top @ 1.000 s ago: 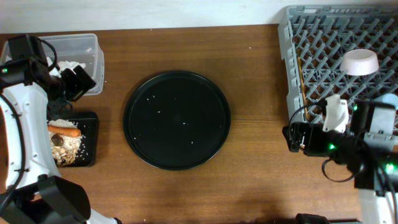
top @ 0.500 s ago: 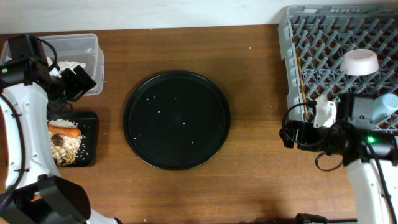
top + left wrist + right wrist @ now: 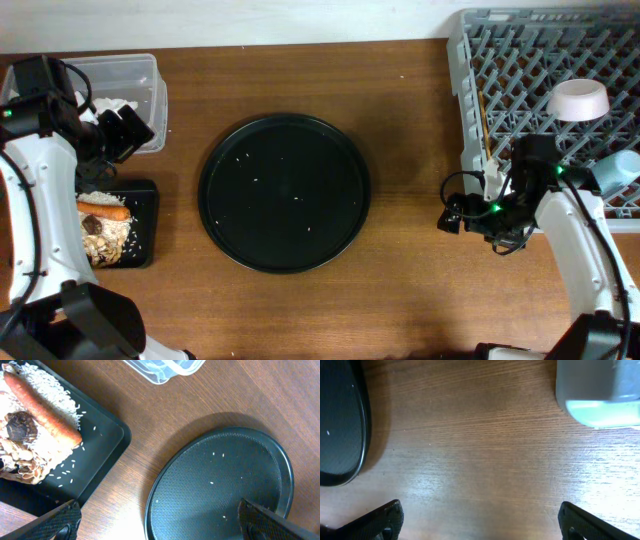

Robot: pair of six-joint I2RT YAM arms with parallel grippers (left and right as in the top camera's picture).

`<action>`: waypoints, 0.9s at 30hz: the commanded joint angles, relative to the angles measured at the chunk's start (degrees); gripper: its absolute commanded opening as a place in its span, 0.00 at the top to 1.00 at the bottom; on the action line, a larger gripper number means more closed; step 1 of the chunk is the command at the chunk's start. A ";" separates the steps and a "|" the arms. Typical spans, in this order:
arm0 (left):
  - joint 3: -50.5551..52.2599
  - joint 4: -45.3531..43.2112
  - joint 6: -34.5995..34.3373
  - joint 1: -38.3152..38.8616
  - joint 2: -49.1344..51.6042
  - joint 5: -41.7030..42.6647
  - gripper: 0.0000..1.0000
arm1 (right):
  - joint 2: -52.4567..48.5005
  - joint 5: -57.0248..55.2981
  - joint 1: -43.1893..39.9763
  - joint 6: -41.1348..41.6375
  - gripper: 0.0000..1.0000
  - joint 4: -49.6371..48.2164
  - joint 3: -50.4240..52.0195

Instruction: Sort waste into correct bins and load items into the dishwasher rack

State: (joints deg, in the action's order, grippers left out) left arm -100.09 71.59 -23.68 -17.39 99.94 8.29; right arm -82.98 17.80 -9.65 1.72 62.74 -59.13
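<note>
My left gripper [image 3: 130,135] is open and empty, beside the clear tub [image 3: 140,75], which holds a white tissue [image 3: 108,103]. The flat black tray [image 3: 145,225] holds the carrot [image 3: 105,211], rice [image 3: 120,235] and the brown lump [image 3: 92,226]. The left wrist view shows the carrot [image 3: 42,407], the lump [image 3: 17,427] and the tray [image 3: 100,460]. My right gripper [image 3: 448,215] is open and empty over bare table, left of the grey rack [image 3: 530,60]. The rack holds the white dish [image 3: 578,99], the chopsticks [image 3: 485,120] and the blue cup [image 3: 618,168]. The red wrapper is out of view.
The large round black tray [image 3: 285,193] lies in the table's middle with a few rice grains on it. It also shows in the left wrist view [image 3: 220,485]. Its edge [image 3: 340,420] and the rack's corner [image 3: 600,390] show in the right wrist view.
My right arm has swung away from the rack, and its gripper has moved a little to the left over the table. The left arm has not moved.
</note>
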 commanded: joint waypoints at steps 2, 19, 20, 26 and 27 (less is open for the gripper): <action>-0.20 0.04 -0.72 -0.04 -1.51 -0.24 0.01 | 10.05 0.92 0.00 0.50 0.02 -4.79 3.02; -0.20 0.04 -0.72 -0.04 -1.51 -0.24 0.01 | 61.05 11.78 1.88 -4.70 0.02 -47.82 40.94; -0.20 0.04 -0.72 -0.04 -1.51 -0.24 0.01 | 63.39 11.72 2.84 -4.70 0.02 -50.12 42.64; -0.20 0.04 -0.72 -0.04 -1.51 -0.24 0.01 | 75.73 6.62 6.64 -4.70 0.02 -54.60 48.00; -0.20 0.04 -0.72 -0.04 -1.51 -0.24 0.01 | 77.07 6.47 6.64 -4.70 0.02 -54.58 48.11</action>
State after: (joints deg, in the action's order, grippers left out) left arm -100.09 71.53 -23.68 -17.39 99.94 8.27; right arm -10.74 27.07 -3.86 -2.81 8.58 -12.38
